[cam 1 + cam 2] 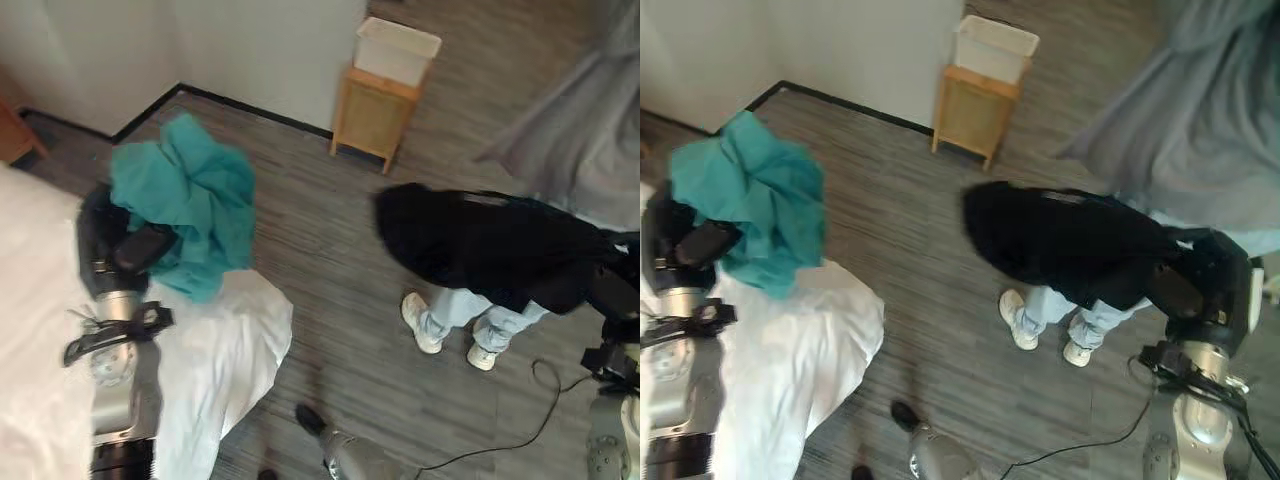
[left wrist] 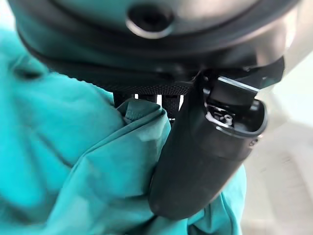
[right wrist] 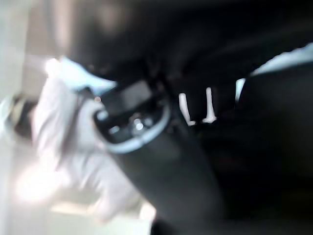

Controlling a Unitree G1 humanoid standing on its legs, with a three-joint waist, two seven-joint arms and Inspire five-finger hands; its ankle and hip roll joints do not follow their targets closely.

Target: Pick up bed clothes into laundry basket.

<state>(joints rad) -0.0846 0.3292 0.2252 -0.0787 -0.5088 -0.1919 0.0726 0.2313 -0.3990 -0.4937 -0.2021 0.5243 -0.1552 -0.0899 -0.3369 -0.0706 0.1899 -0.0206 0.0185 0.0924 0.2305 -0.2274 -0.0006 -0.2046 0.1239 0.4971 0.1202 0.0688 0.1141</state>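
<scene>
A teal garment [image 1: 195, 205] hangs bunched above the bed's edge, with my left hand [image 1: 125, 250] shut on it; the thumb [image 2: 195, 161] presses into the teal cloth [image 2: 73, 171]. A black garment [image 1: 480, 245] is held up over the floor, my right hand [image 1: 1200, 285] shut on its right end, where the thumb [image 3: 161, 161] lies against dark cloth. The laundry basket [image 1: 385, 80], a white bin on a small wooden cabinet, stands by the far wall.
A white sheet [image 1: 215, 360] drapes off the bed [image 1: 30, 330] at the left onto the striped grey floor. A person in light jeans and white shoes [image 1: 425, 325] stands behind the black garment. The person's loose grey shirt [image 1: 1200, 120] hangs at the right.
</scene>
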